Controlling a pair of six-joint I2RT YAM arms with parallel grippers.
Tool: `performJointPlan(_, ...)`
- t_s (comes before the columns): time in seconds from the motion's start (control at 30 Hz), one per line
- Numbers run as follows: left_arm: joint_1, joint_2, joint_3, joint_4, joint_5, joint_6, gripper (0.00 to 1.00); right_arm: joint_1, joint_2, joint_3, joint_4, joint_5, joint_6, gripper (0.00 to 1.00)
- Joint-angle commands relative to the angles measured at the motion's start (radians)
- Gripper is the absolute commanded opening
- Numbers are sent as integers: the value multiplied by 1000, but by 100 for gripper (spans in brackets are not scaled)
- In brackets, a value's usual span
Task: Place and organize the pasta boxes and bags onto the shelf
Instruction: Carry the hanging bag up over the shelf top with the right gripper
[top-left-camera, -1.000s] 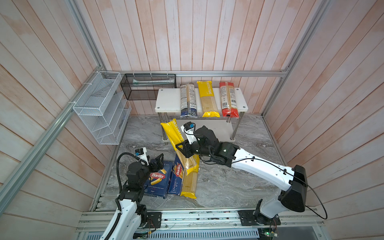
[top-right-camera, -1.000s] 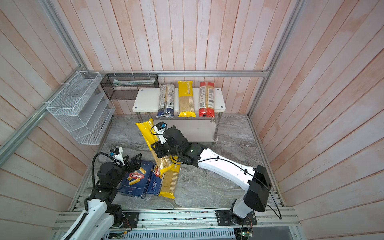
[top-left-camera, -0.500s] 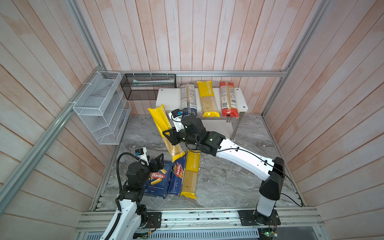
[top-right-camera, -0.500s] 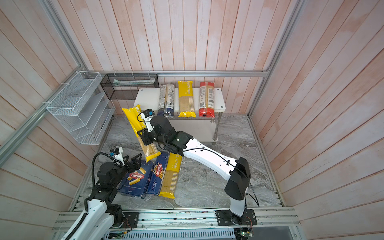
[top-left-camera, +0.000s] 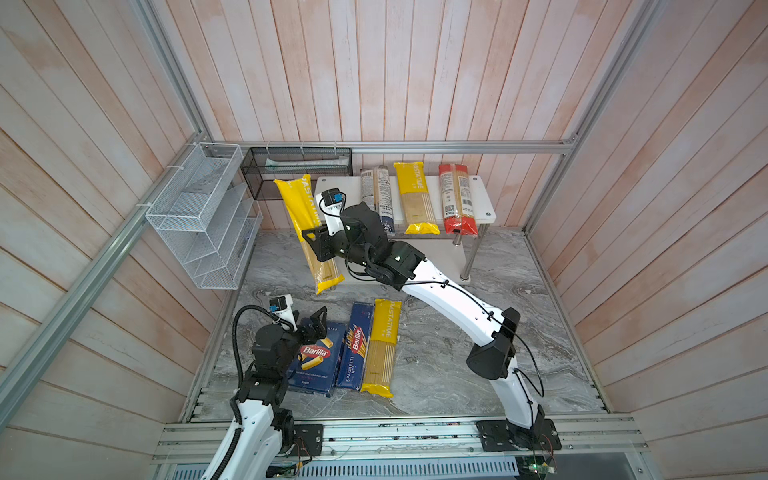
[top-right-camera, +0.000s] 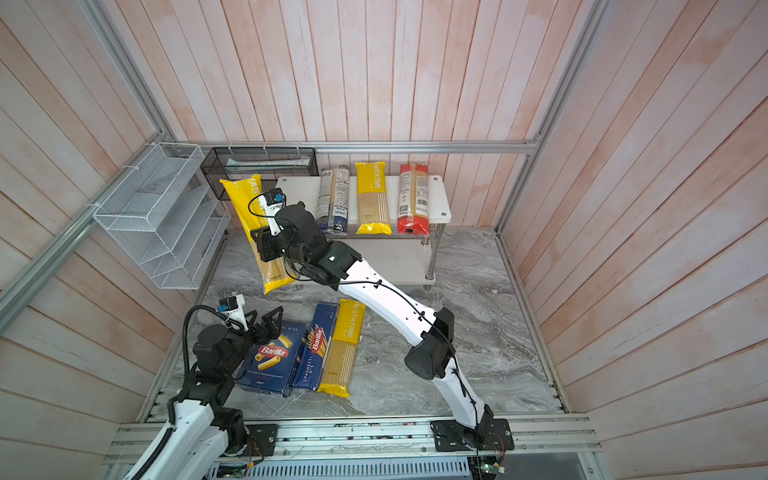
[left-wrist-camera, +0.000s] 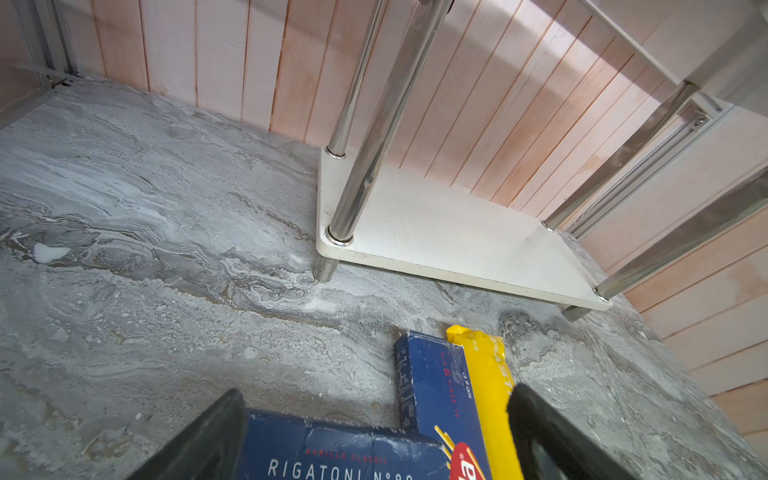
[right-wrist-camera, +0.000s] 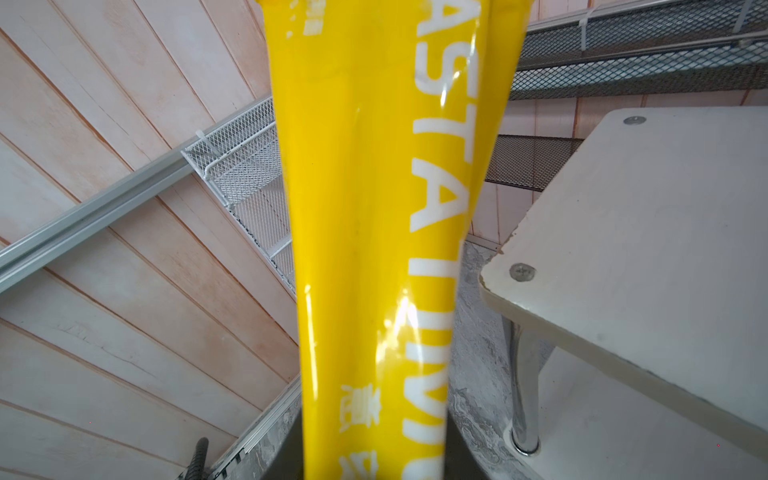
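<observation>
Right wrist view: held yellow bag (right-wrist-camera: 374, 208) raised just left of the shelf (right-wrist-camera: 644, 228).

Right gripper (top-left-camera: 314, 244) has its fingers clamped on this bag near its middle, probably so both ends balance clear of the floor. The bag hangs tilted, left of the top board. On that board the dark-blue-ended bag (top-left-camera: 380, 195), shelved yellow bag (top-left-camera: 415, 195) and red-ended bag (top-left-camera: 457, 195) lie side by side, leaving a bare strip at the left edge, the likely slot. The black mesh basket (top-left-camera: 297, 170) sits close to the held bag's far end, so swing room is tight. Left gripper (left-wrist-camera: 374, 415), fingers apart, hovers over the rigatoni box (left-wrist-camera: 332, 453). The spaghetti box (left-wrist-camera: 432, 382) and floor yellow bag (left-wrist-camera: 482, 365) lie on the near floor.
</observation>
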Motion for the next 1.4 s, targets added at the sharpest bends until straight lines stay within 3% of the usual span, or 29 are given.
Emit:
performJointPlan(0.0, 5, -11, -17, 13, 11, -2, 100, -7, -17, 68, 102, 41, -10, 5)
performJointPlan(0.63, 6, -10, -18, 13, 12, -2, 100, -63, 13, 58, 263, 84, 21, 5)
performJointPlan(1.37, 5, -15, -20, 13, 13, -2, 100, -151, 38, 104, 293, 74, 125, 5)
